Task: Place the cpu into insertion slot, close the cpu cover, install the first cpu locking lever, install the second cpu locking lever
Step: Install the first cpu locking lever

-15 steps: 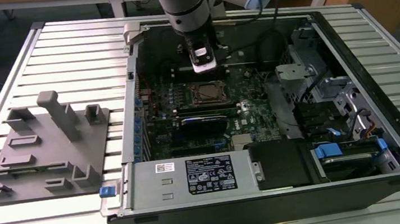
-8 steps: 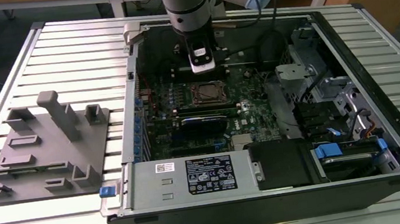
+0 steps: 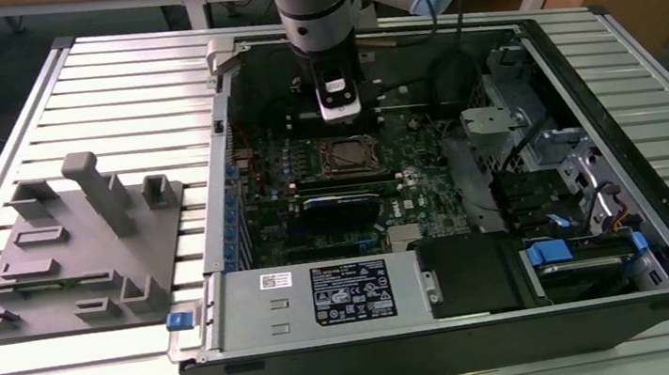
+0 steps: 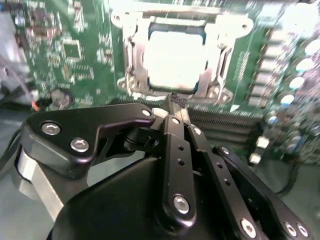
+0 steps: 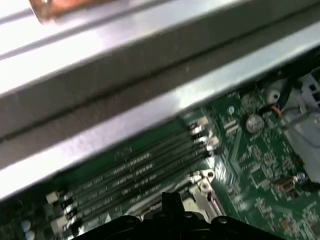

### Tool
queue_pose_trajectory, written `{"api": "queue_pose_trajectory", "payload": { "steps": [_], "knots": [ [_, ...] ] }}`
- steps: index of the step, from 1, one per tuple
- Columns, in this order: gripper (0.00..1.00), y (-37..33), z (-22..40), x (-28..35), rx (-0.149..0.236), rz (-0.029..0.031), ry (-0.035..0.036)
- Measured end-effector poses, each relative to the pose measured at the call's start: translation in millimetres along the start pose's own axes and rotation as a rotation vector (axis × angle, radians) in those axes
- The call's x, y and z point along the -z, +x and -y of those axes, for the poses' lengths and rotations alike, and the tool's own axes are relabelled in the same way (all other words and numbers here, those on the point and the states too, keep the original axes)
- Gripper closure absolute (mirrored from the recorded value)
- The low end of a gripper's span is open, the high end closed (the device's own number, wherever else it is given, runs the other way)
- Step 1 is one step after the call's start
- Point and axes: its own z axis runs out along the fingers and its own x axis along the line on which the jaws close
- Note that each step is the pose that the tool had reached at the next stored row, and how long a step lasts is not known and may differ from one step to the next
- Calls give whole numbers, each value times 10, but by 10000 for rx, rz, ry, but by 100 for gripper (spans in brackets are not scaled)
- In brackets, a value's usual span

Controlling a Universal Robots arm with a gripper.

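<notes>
Open computer case (image 3: 623, 60) lying on the slatted worktop (image 3: 109, 90), containing the green circuit board (image 4: 75, 40). The cpu (image 4: 175, 57) is sitting in the insertion slot (image 4: 131, 60), framed by the cpu cover (image 4: 220, 35). The gripper (image 4: 176, 100) is hovering just beside the slot, fingers (image 4: 172, 107) pressed together, gripping nothing.

Grey arm (image 3: 310, 1), black pincer (image 4: 174, 100) links, silver screws, blue cable.
</notes>
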Motion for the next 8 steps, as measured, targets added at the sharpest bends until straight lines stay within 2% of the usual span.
{"api": "queue_pose_trajectory", "payload": {
  "steps": [1, 2, 3, 4, 5, 8],
  "knots": [
    [90, -4, -1, 0, 29, 11, 196],
    [90, -9, -4, -2, 54, 2, 361],
    [90, -13, -7, -3, 76, -25, 498],
    [90, -17, -9, -4, 99, -56, 600],
    [90, -23, -12, -8, 125, -87, 637],
    [90, -53, -25, -26, 259, -117, 627]
  ]
}}
